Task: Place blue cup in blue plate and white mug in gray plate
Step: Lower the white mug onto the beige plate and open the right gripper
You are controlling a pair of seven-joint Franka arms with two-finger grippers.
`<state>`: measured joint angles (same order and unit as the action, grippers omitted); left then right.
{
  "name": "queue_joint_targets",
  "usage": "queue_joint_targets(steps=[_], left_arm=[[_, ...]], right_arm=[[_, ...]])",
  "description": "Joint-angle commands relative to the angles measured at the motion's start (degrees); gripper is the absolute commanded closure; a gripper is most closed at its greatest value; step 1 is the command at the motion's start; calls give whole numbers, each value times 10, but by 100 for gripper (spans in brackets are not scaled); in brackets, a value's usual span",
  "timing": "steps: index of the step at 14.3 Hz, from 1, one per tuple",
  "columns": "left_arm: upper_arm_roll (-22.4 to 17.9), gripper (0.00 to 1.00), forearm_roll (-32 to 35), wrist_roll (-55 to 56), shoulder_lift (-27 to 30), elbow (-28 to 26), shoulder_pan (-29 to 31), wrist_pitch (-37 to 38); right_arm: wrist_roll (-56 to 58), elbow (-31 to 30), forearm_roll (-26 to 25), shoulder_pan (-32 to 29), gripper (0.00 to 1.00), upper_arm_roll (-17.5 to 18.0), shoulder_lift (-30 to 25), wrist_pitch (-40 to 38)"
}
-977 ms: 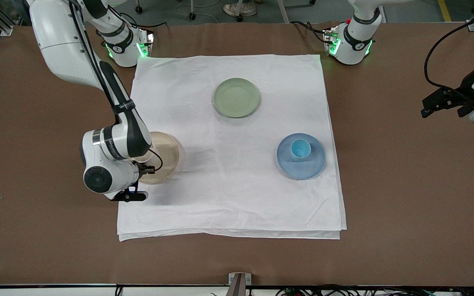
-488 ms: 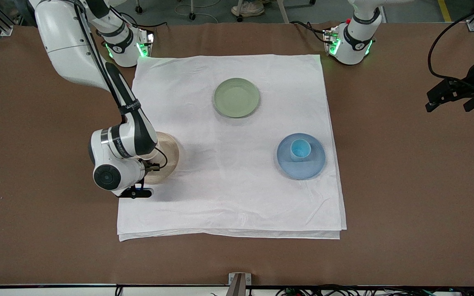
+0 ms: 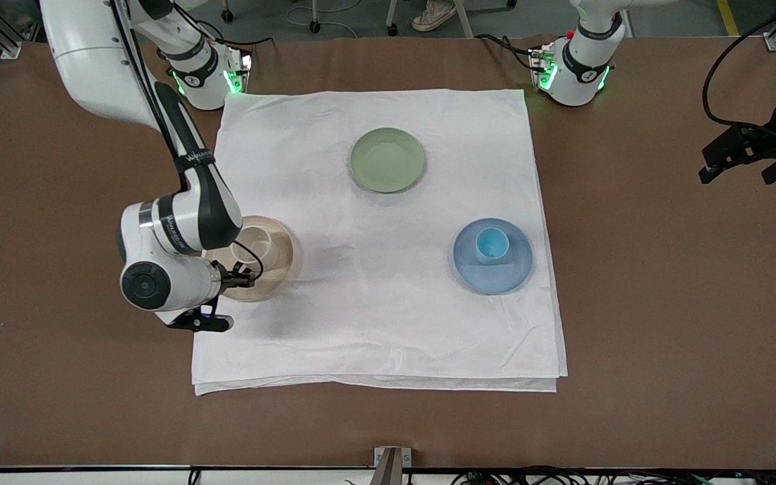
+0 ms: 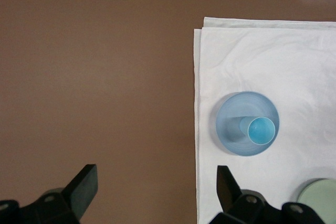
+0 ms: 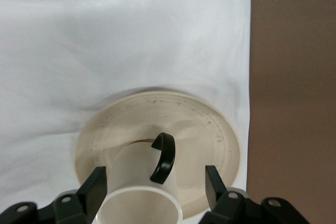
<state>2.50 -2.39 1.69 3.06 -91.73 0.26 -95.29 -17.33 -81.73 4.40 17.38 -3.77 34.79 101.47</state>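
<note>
The white mug [image 3: 257, 248] stands upright in the gray plate [image 3: 285, 254], its black handle [image 5: 163, 157] turned away from the wrist. My right gripper [image 5: 155, 181] is open just above the mug, with a finger apart from it on each side; its hand [image 3: 230, 268] hides part of the plate in the front view. The blue cup [image 3: 492, 244] stands in the blue plate [image 3: 504, 277]; both also show in the left wrist view, the cup [image 4: 261, 130] in the plate [image 4: 233, 124]. My left gripper [image 3: 741, 167] is open and empty, over bare table at the left arm's end, waiting.
A pale green plate [image 3: 387, 160] lies on the white cloth [image 3: 374, 323], farther from the front camera than the other plates. The cloth covers the middle of the brown table [image 3: 664, 303]. Cables hang by the left arm.
My right hand has risen and now uncovers the mug standing in the gray plate. The left gripper has drifted slightly outward.
</note>
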Motion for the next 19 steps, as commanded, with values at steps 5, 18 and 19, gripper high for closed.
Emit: queue_joint_targets(steps=[5,18,19], left_arm=[[-5,0,-14,-6,-24,26,1,10],[-4,0,-8,-5,-25,28,-1,10],[-4,0,-8,-5,-25,28,-2,10]], right_arm=[[-4,84,3,-2,0,-44,-85,-30],[194,83,4,-171,0,-44,-216,-70],[194,80,-13,-197,0,-5,-225,-61]])
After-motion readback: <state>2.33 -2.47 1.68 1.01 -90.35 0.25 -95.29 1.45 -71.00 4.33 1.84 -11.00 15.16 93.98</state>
